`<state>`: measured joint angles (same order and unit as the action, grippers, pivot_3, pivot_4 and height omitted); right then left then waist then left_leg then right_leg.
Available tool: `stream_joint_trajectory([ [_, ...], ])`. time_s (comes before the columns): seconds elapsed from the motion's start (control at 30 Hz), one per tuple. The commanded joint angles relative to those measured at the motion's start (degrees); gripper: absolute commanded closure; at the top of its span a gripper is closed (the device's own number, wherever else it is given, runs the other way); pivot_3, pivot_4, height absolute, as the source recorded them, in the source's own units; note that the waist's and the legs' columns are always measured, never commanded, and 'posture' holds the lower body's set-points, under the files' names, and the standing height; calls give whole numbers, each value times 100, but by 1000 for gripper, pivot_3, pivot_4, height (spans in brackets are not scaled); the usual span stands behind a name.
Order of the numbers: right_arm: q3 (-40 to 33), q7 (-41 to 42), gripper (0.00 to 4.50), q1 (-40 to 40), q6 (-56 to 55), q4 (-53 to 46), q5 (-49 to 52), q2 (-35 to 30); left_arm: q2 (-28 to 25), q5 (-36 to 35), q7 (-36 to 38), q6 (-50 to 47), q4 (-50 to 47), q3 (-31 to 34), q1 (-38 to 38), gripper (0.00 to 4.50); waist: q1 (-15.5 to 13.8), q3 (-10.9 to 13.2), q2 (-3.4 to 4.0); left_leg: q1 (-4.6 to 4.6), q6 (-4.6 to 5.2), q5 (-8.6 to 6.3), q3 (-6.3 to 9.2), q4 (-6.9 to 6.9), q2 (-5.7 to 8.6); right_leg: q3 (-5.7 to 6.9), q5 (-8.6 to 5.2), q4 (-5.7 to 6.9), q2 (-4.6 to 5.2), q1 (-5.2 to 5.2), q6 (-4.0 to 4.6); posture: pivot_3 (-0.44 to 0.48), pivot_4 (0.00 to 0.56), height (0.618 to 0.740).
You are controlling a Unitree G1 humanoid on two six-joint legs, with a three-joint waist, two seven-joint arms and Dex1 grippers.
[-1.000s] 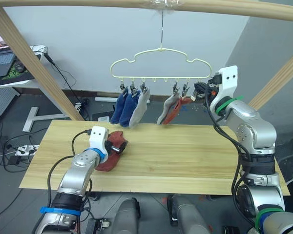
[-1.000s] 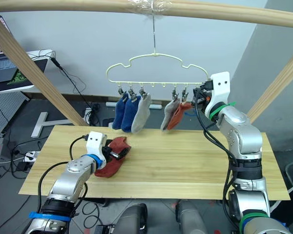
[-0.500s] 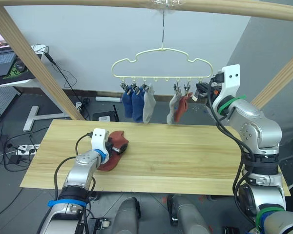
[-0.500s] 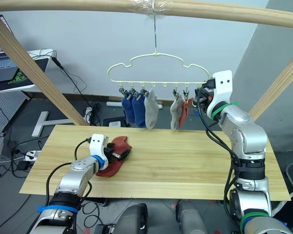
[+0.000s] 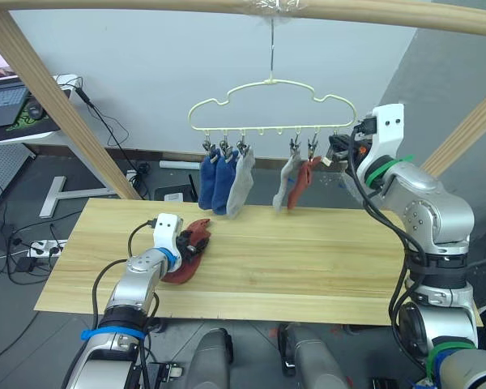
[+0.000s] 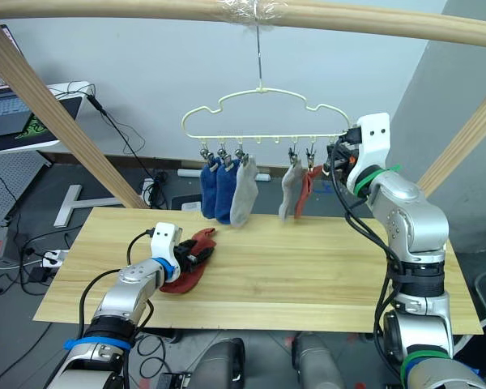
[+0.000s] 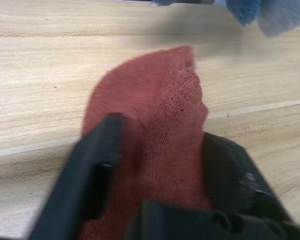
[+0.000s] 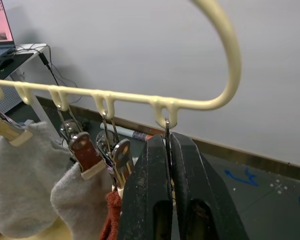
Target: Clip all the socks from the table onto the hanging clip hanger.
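One rust-red sock (image 5: pixel 186 253) lies on the table (image 5: pixel 308 259) at the left, and my left gripper (image 5: pixel 196 241) is closing on it. The fabric bunches between the fingers (image 7: pixel 97 160). The pale-yellow clip hanger (image 5: pixel 259 128) hangs by its hook from the top pole. Two blue socks (image 5: pixel 213 182) and a grey sock (image 5: pixel 241 177) are clipped in its left group. A grey sock (image 5: pixel 287 182) and a rust-red sock (image 5: pixel 301 182) hang in its right group. My right gripper (image 8: pixel 168 137) is shut on the wire of the rightmost clip (image 8: pixel 166 127), at the hanger's right end.
A pale wooden pole frame surrounds the table: a top beam (image 5: pixel 146 6), a slanted pole at the left (image 5: pixel 57 105) and another at the right (image 5: pixel 462 130). A desk with a laptop (image 5: pixel 4 101) stands behind on the left. Cables lie on the floor.
The hanging socks have swung from a slant to nearly straight and back a little. The hanger's right end and my right gripper have shifted slightly right. The left gripper stays on the red sock.
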<state>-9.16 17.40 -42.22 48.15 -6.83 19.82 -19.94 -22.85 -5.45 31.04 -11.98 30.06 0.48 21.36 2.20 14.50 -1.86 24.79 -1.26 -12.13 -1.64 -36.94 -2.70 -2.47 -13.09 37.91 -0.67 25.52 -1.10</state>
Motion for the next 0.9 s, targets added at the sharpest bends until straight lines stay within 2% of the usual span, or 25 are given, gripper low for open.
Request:
stream_joint_trajectory([
  [0.03,-214,72,4500,-279,-8,91,158,-132,92,-85,75,9,-105,36,-104,2856,1,0,0,0,0,0,0,0,0,0,0,0,0,0,0,-61,246,740],
  [0.2,-427,-5,4500,-548,385,250,437,-99,310,-338,210,-89,-585,61,-219,4415,14,0,0,0,0,0,-1,1,0,-1,0,0,0,0,0,-66,245,740],
  [0.37,-581,-115,4500,-689,742,296,650,-64,500,-544,291,-193,-971,100,-280,4462,34,0,0,2,0,0,0,1,-1,-2,0,-1,0,1,1,-71,245,740],
  [0.47,-1094,-392,4500,-1067,1958,496,1135,55,921,-855,612,-204,-2225,-360,-356,4462,50,0,0,3,0,0,0,2,-2,-3,0,2,0,2,1,-83,246,740],
  [0.6,-1787,-818,4500,-1517,3164,626,1458,356,1376,-733,480,-248,-3061,-881,-173,4462,48,0,0,6,0,0,-3,-3,8,-6,6,-2,10,-3,8,-87,246,740],
  [0.73,-2004,-966,4500,-1662,3721,561,1504,528,1786,-494,123,-217,-3324,-1228,179,4462,105,0,0,5,0,0,1,1,5,-7,2,-3,1,-2,1,-92,248,740],
  [0.9,-2269,-1127,4500,-1787,3985,548,1469,732,1905,-252,-59,-152,-3272,-1431,441,4462,139,0,0,1,0,0,5,2,5,-5,1,3,-19,-1,0,-87,250,740],
])
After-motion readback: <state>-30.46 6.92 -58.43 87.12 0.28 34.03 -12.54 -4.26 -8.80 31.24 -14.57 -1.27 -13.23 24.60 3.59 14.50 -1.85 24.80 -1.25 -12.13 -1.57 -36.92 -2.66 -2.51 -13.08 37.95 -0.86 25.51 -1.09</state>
